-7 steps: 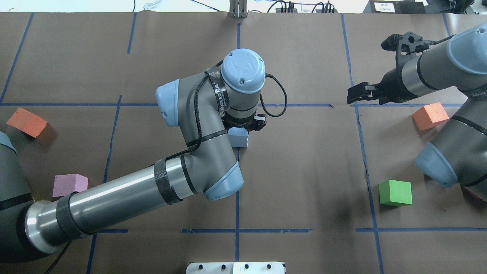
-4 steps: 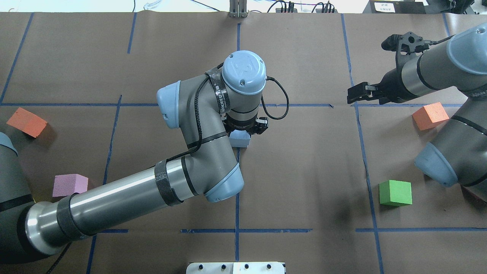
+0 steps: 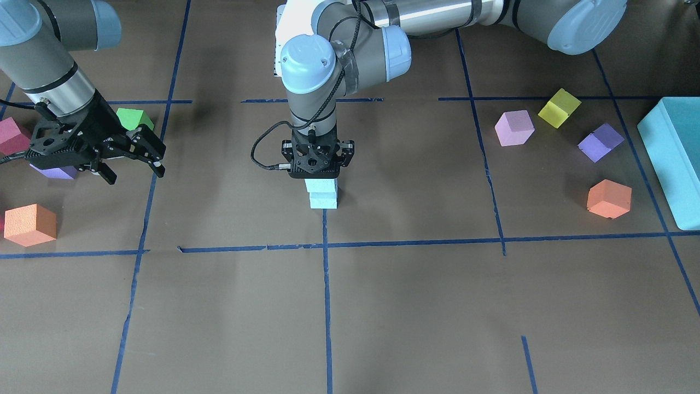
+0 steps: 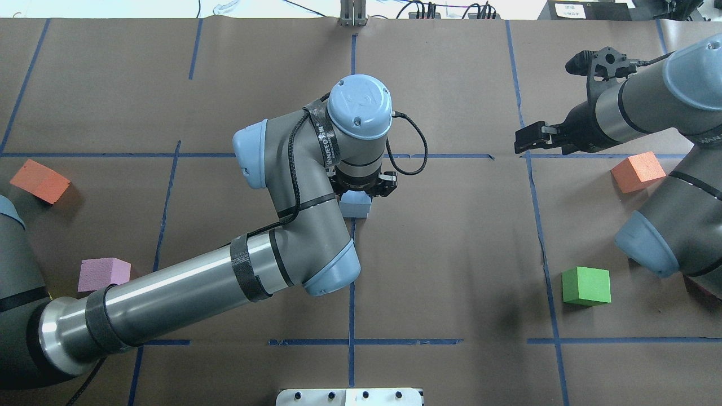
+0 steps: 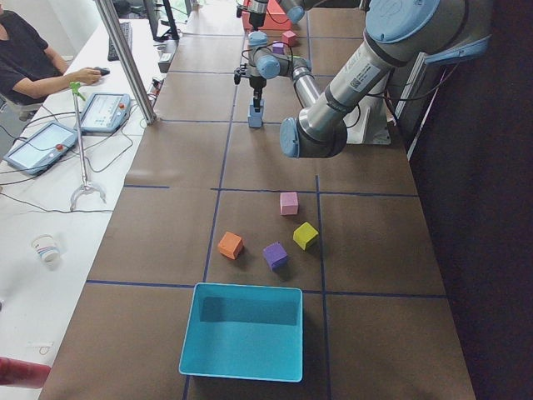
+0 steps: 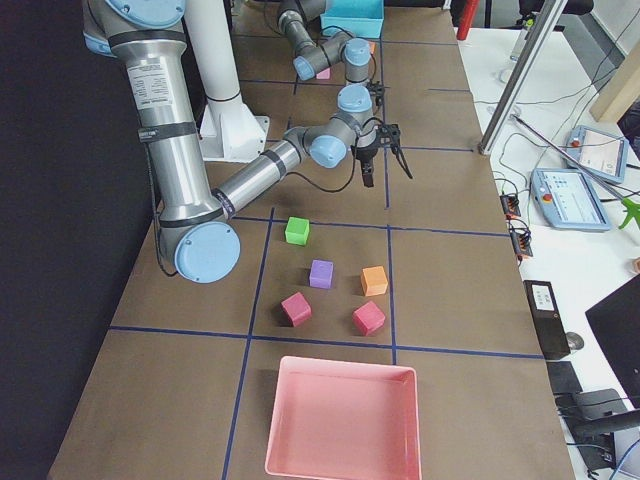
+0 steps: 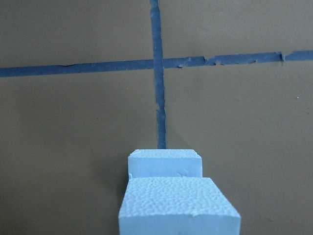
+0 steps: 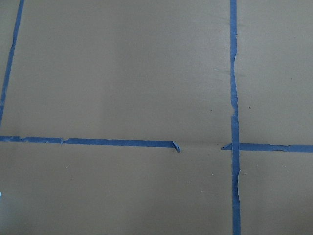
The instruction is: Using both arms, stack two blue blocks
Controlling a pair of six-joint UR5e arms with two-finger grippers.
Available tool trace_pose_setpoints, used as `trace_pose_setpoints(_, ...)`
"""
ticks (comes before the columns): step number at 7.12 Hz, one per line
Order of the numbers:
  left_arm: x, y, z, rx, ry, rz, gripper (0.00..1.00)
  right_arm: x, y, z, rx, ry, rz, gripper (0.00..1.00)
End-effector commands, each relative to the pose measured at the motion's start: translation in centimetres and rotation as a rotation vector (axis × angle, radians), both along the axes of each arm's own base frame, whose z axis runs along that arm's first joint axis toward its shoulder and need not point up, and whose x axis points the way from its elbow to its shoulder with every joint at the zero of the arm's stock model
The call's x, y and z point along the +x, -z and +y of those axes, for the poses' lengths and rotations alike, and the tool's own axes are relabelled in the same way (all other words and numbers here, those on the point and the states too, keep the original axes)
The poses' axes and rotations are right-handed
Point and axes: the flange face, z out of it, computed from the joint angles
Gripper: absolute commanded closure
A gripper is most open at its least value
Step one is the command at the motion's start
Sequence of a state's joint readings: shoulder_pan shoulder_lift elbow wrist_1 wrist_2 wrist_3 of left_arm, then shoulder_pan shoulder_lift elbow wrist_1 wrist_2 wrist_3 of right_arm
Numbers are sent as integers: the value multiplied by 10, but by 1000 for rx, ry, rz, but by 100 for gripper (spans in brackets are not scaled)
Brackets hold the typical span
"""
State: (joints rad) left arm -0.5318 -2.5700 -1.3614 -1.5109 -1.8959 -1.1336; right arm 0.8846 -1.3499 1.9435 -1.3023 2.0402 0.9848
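Observation:
Two pale blue blocks stand stacked on the blue tape line at the table's middle: the upper block (image 3: 321,185) on the lower block (image 3: 324,201). In the left wrist view the upper block (image 7: 178,205) fills the bottom edge and sits slightly off-square on the lower block (image 7: 165,163). My left gripper (image 3: 319,174) points straight down, shut on the upper block; its fingers are mostly hidden. From overhead only a sliver of the stack (image 4: 355,207) shows beside the wrist. My right gripper (image 3: 134,164) is open and empty, hovering far off to the side.
Near my right arm lie a green cube (image 3: 134,117), an orange cube (image 3: 30,224) and a purple cube (image 3: 54,172). On my left side are pink (image 3: 514,127), yellow (image 3: 559,108), purple (image 3: 600,142) and orange (image 3: 608,198) cubes and a teal box (image 3: 675,158). A pink tray (image 6: 345,420) stands at the right end.
My left wrist has shifted slightly over the stack, and less of the blue block shows beside it from overhead. The right arm has not moved.

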Motion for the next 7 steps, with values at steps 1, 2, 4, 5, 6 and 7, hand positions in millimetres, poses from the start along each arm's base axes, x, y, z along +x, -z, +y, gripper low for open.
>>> trace_pose_setpoints(1, 1, -2, -3, 3, 3, 2, 91, 0, 0, 0, 0, 1, 0, 0)
trace_pose_setpoints(2, 1, -1, -3, 5, 2, 5, 91, -1, -1, 0, 0, 1, 2, 0)
trace_pose_setpoints(4, 0, 5, -2, 6, 4, 10, 88, -3, -2, 0, -1, 1, 6, 0)
trace_pose_setpoints(5, 0, 4, -2, 6, 4, 10, 86, -4, -4, -1, -3, -1, 10, 0)
trace_pose_setpoints(6, -1, 3, -3, 6, 7, 8, 84, -4, -4, 0, -3, 0, 10, 0)
trace_pose_setpoints(7, -1, 3, -4, 6, 8, 8, 83, -5, -5, 0, -4, 2, 11, 0)
